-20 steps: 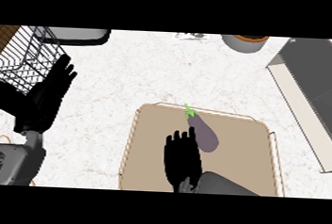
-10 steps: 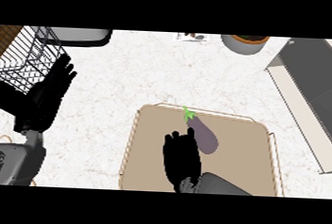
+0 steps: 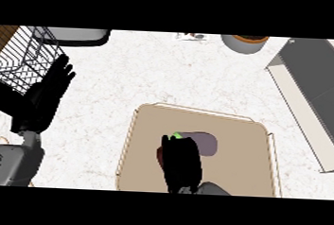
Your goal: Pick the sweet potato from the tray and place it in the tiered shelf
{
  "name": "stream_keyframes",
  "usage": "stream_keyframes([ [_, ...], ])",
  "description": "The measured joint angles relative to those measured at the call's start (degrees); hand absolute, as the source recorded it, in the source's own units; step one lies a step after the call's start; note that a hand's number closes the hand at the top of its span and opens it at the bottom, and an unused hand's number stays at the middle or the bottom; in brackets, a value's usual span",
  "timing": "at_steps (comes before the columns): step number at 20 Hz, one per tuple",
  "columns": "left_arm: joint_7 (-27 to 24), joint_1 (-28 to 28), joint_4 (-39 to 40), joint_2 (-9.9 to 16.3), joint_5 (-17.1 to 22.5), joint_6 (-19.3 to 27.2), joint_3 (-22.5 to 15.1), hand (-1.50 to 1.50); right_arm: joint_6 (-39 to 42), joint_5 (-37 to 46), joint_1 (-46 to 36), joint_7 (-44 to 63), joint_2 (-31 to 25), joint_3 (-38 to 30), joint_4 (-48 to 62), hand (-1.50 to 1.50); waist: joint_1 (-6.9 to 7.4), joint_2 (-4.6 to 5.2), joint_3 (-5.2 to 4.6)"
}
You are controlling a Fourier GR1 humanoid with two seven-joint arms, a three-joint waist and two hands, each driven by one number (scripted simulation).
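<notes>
Counter [image 3: 164, 76]: pale speckled stone top, filling most of the head view. Tray [image 3: 246, 137]: tan, rectangular, raised pale rim, at 6 o'clock of the view. Vegetable [image 3: 205, 142]: purple body with a green stem end, lying on the tray near its middle; it is an eggplant, not the task's sweet potato; its left part is hidden under the right hand. Right hand [image 3: 179, 160]: black, over the tray at 6 o'clock, fingers pointing toward 12 o'clock and overlapping the vegetable's stem end; whether the fingers are curled round it cannot be told. Left hand [image 3: 41, 102]: black, at 9 o'clock, fingers straight and spread, holding nothing, just beside the wire shelf. Wire shelf [image 3: 22, 56]: black wire, at 10 o'clock, well apart from the tray. Pot [image 3: 244, 42]: round, grey with a brown rim, at 1 o'clock. Grey slab [image 3: 317, 88]: long, angled, at 3 o'clock.
</notes>
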Motion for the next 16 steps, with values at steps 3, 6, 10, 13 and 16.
stream_keyframes([
  [3, -0.39, -0.73, 1.28, -0.19, -0.28, -0.21, 0.36, 0.00, -2.68, 0.80, 1.85, 0.24, 0.98, -1.73, -3.97, 1.50, -0.19, 0.29, 0.21],
  [6, -0.62, -0.37, 1.20, -0.84, -0.60, 0.13, 0.15, 0.00, -7.97, 1.67, 2.55, 0.62, 2.22, -3.14, -8.94, 1.50, -0.17, 0.31, 0.35],
  [10, 0.02, -0.50, 0.70, -0.25, -0.20, -0.30, 0.81, 0.00, -14.22, 5.01, 1.69, 1.80, 3.04, -4.89, -16.69, 1.50, -0.25, 0.22, 0.42],
  [13, 0.59, -0.37, 0.18, -0.41, -0.43, -0.11, 0.66, 0.00, -15.55, 8.55, 0.04, 3.67, 3.21, -6.45, -23.24, 1.50, -0.34, 0.16, 0.42],
  [16, 0.78, -0.30, -0.25, -0.28, -0.64, -0.23, 0.83, 0.00, -13.77, 10.89, -1.77, 5.57, 3.20, -9.40, -30.36, 1.50, -0.36, 0.17, 0.40],
])
